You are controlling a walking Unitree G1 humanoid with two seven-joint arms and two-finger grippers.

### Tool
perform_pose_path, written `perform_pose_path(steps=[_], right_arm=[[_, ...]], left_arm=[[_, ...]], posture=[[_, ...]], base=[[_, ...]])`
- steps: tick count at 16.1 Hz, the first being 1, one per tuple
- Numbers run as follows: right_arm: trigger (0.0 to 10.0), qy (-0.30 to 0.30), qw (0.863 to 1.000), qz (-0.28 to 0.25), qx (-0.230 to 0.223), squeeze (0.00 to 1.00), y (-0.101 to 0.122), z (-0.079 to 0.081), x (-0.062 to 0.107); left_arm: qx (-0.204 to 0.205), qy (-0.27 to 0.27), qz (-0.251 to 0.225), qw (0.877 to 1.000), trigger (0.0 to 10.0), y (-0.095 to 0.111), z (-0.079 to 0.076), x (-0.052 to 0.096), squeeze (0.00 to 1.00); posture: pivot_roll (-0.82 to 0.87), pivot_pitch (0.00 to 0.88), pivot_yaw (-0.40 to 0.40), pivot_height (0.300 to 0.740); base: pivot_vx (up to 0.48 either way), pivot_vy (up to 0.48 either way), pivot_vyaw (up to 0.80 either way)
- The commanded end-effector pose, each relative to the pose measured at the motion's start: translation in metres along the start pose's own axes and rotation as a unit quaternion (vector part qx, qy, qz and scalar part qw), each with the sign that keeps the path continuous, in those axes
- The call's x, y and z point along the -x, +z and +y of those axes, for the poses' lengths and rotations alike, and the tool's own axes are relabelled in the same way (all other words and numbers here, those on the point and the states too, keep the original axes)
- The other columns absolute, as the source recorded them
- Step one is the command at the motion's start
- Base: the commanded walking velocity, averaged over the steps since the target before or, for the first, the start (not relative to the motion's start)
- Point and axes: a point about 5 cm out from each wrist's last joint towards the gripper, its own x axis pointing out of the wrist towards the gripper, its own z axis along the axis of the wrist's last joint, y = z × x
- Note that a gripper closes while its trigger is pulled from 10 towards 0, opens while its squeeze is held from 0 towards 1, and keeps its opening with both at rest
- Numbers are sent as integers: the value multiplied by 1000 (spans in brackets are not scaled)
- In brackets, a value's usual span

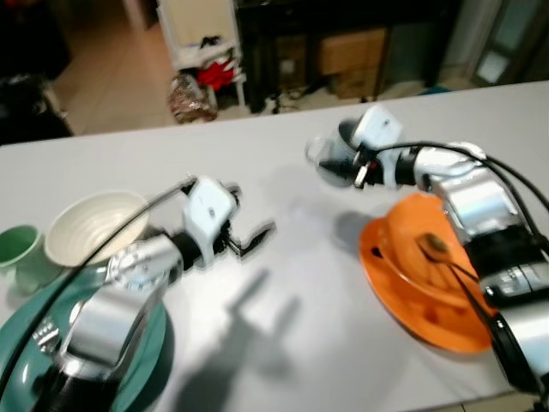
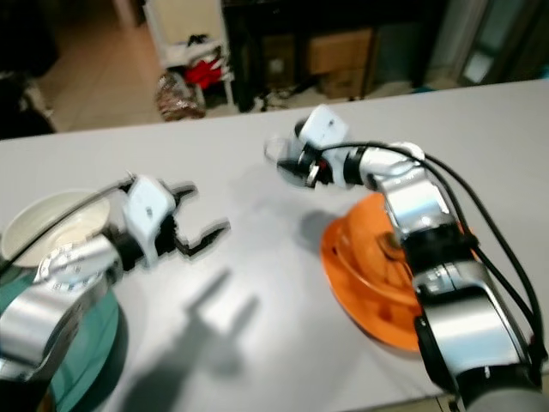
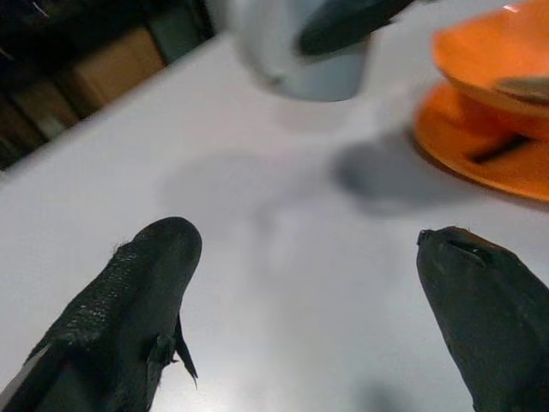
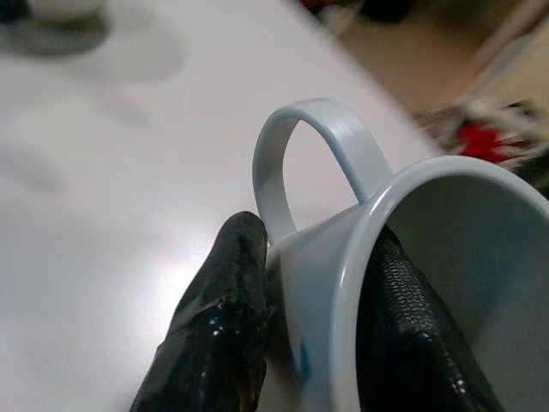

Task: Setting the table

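Observation:
My right gripper [image 1: 336, 160] is shut on the rim of a pale blue-grey mug [image 4: 412, 257], one finger inside and one outside near the handle, and holds it above the white table [image 1: 283, 257]. An orange bowl [image 1: 425, 249] with a spoon [image 1: 433, 247] in it sits on an orange plate [image 1: 429, 322] under my right forearm. My left gripper [image 1: 253, 239] hovers open over the table's middle with nothing between its fingers [image 3: 141, 292]. At the left stand a cream bowl [image 1: 90, 225], a green cup [image 1: 19, 249] and a teal plate [image 1: 141, 360].
Beyond the table's far edge are a tiled floor, a white shelf unit [image 1: 202, 43] with red items, and cardboard boxes [image 1: 352, 56] under dark furniture. Bare tabletop lies between the two place settings.

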Motion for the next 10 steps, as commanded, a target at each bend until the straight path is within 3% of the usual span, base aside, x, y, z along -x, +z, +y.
perform_pose_path(steps=[1,6,10], right_arm=[[10000,33,999,16,18,0,3,0,-6],[10000,113,990,82,34,0,-7,5,-22],[10000,140,982,118,46,0,-19,8,-21]], left_arm=[[14,-26,3,1000,10000,3,-4,3,0],[38,-73,44,996,10000,0,-13,16,0],[50,-68,64,994,10000,-3,-16,24,0]], posture=[[30,0,94,740],[57,0,82,740],[72,0,68,740]], base=[[0,0,0],[0,0,0],[0,0,0]])
